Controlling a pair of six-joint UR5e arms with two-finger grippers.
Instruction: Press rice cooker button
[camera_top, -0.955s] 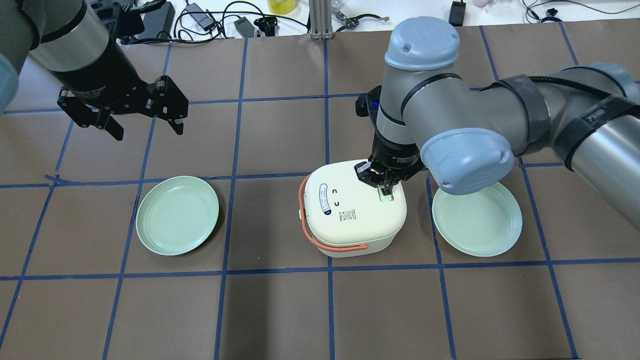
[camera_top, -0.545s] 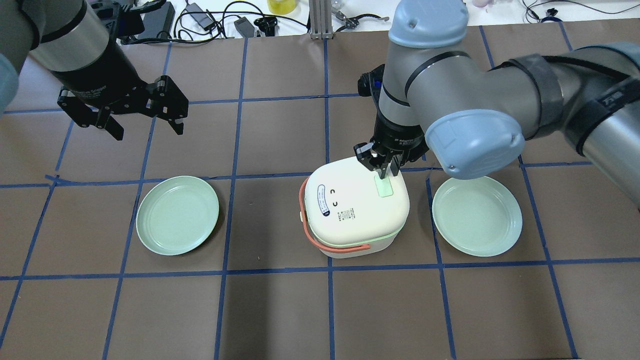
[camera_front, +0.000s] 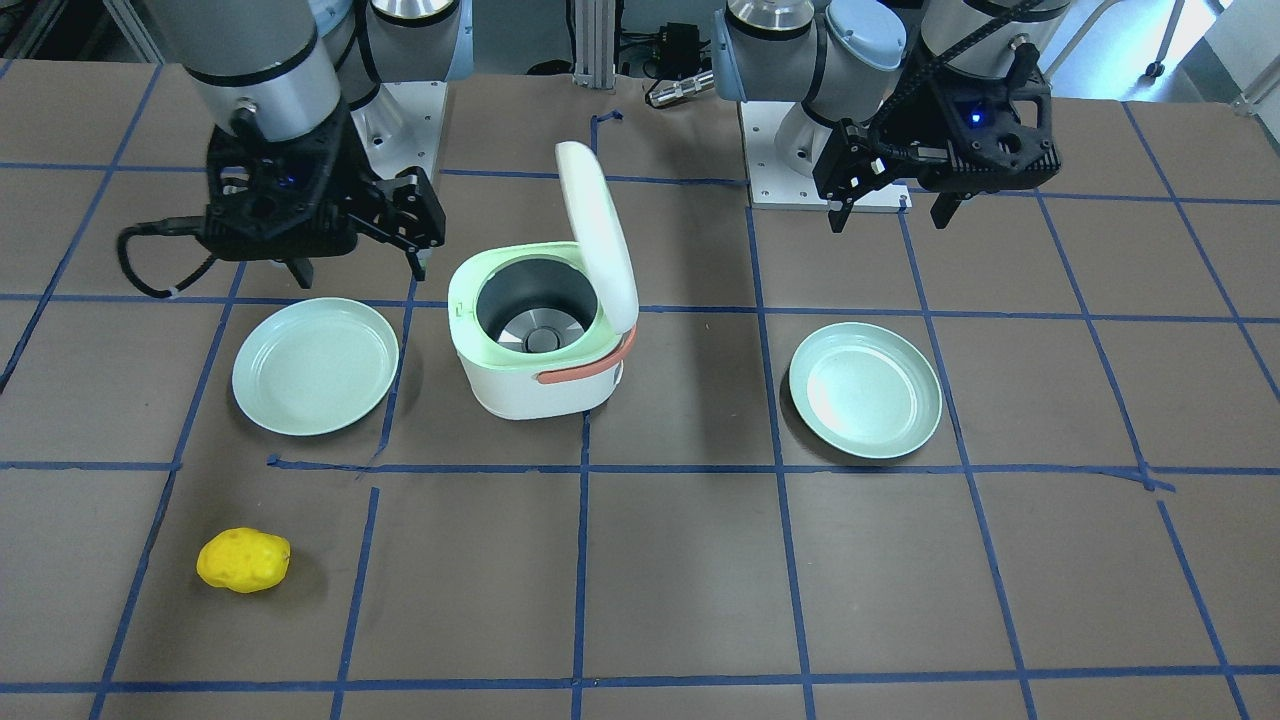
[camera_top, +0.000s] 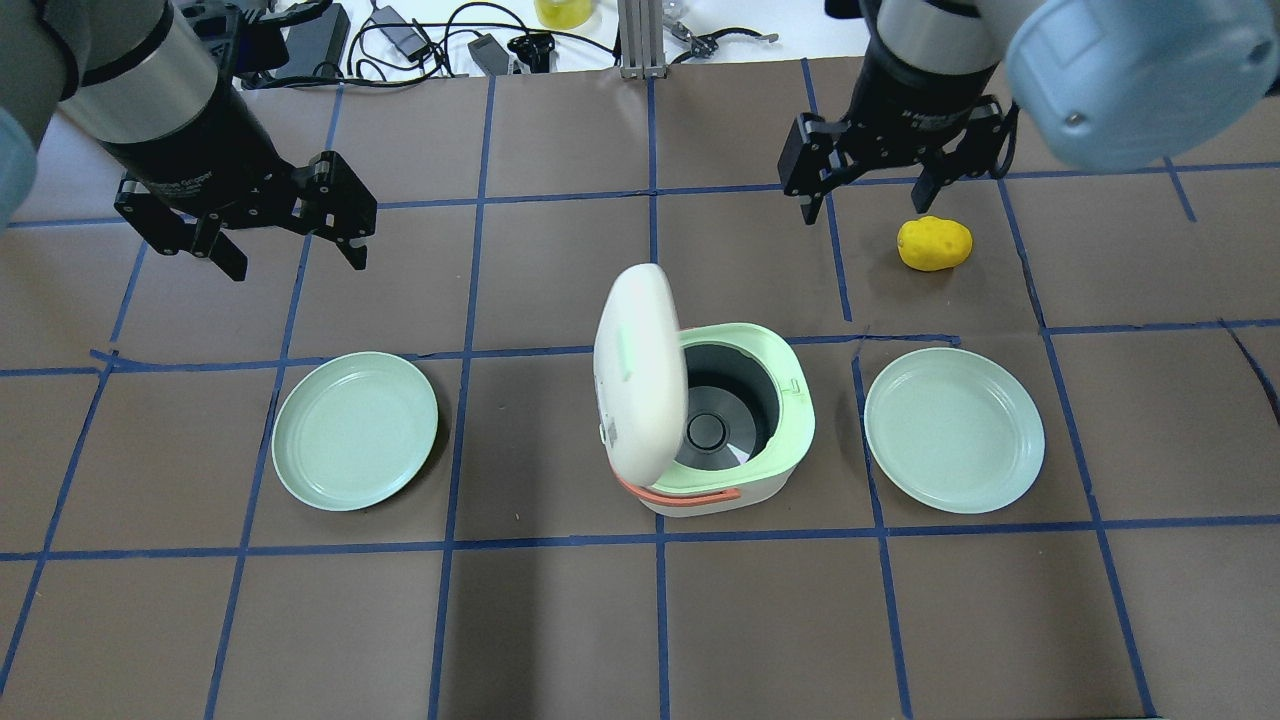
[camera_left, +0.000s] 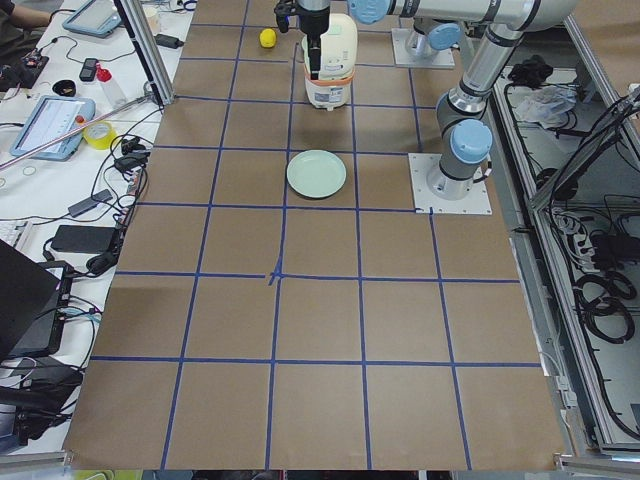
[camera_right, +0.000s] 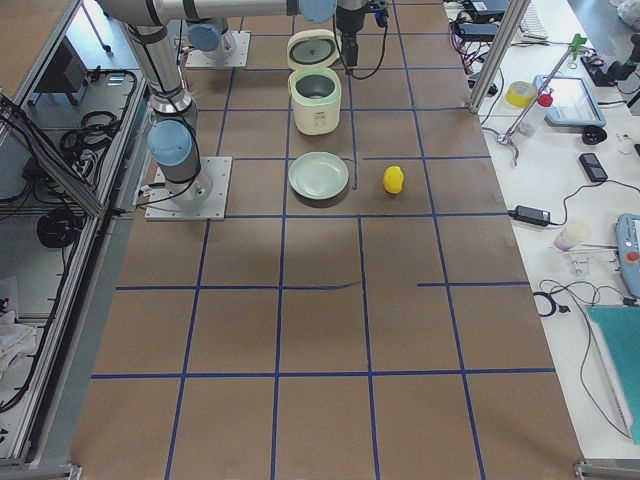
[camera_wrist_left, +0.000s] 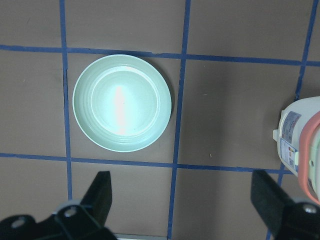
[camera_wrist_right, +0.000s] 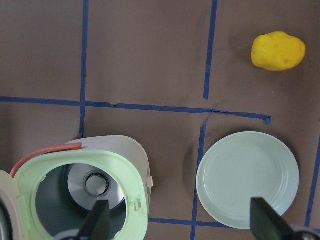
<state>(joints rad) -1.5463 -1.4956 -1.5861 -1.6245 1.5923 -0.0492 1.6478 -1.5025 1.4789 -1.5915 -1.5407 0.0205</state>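
The white rice cooker (camera_top: 715, 440) stands mid-table with its lid (camera_top: 640, 370) swung upright on the hinge side, showing the grey inner pot (camera_front: 535, 310). A faint pale green patch on the lid's outer face looks like the button (camera_top: 626, 366). My right gripper (camera_top: 865, 195) is open and empty, raised beyond the cooker and apart from it; it also shows in the front view (camera_front: 358, 268). My left gripper (camera_top: 295, 258) is open and empty, high over the table's left side, above the left plate.
Two pale green plates flank the cooker, one left (camera_top: 355, 430) and one right (camera_top: 953, 430). A yellow lumpy object (camera_top: 935, 243) lies beyond the right plate, near my right gripper. Cables and tools line the table's far edge.
My right gripper, shut with its tip on the button, has lifted off, moved away toward the far side and opened. The cooker's lid has sprung open. The left arm has not moved.
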